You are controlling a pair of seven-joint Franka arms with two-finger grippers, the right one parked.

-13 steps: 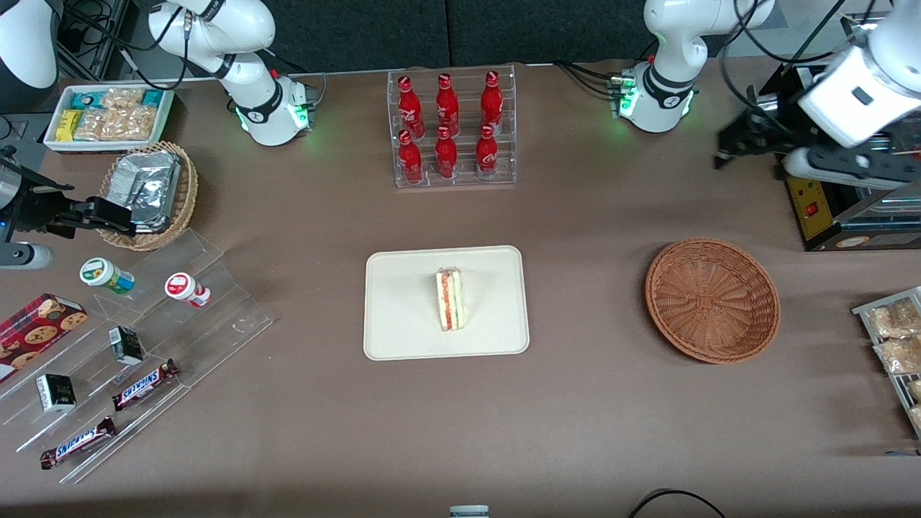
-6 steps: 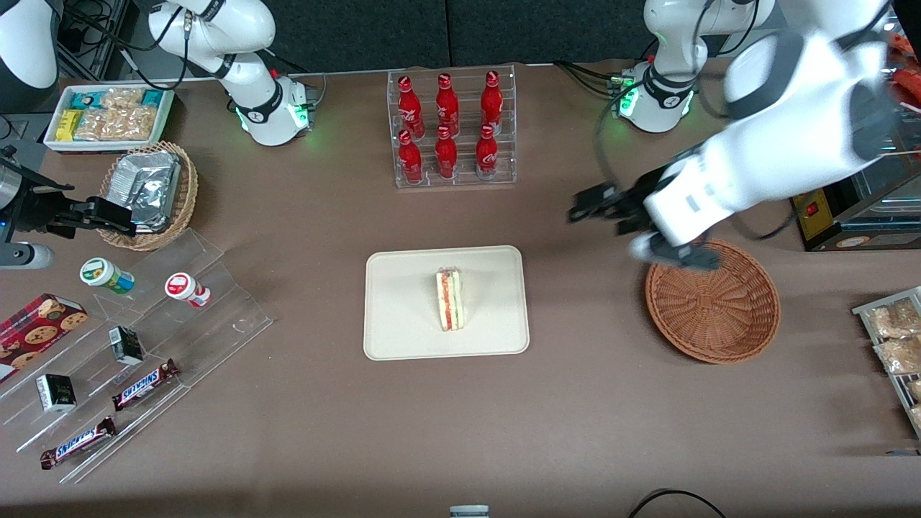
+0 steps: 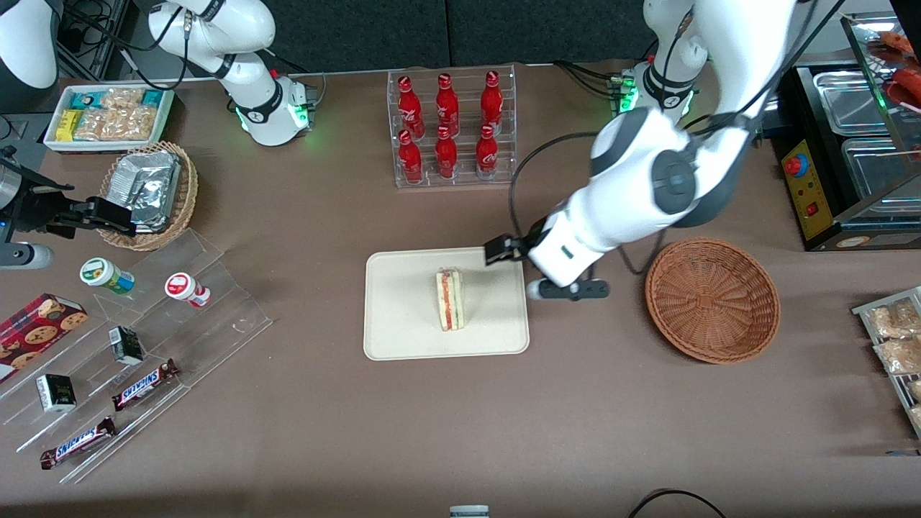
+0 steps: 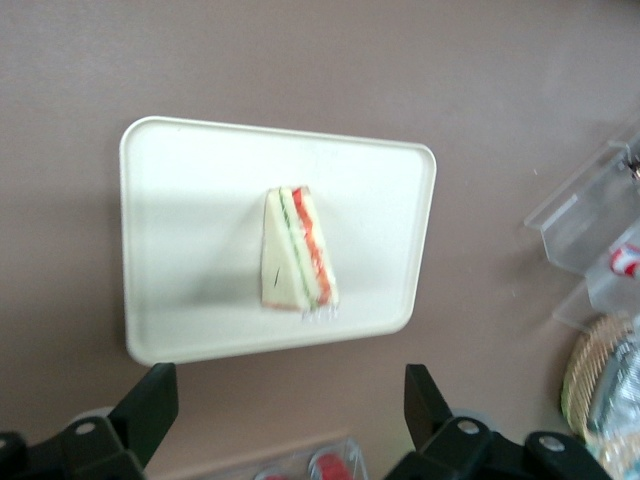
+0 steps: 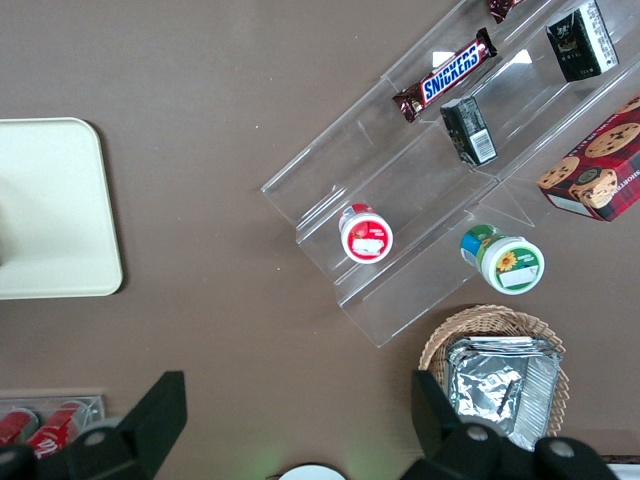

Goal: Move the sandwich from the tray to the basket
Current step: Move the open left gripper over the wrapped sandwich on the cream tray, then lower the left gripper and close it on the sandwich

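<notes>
At the parked arm's end of the bench sits a clear step rack with candy bars and little tubs. A red cookie box is at its edge. Near its corner farther from the front camera is a woven basket with a shiny foil pack. The parked arm's wrist view shows all these, but just one end of the white tray.

The tray lies near the middle of the bench. The sandwich is on it, away from all its edges. The front view shows the thin stripy side. The working arm's wrist view shows more white bread, and clear wrap at one end.

The working arm bends and reaches down from its own end of the bench. Its gripper hangs above the bench. In the front view it hides the tray's corner that is farther from that camera and toward the working arm's end. The working wrist view shows all four tray corners, and there the gripper has its fingers spread wide, let go.

Only the front view shows the round brown basket, beside the tray, and the oven, close to the working arm's end.
</notes>
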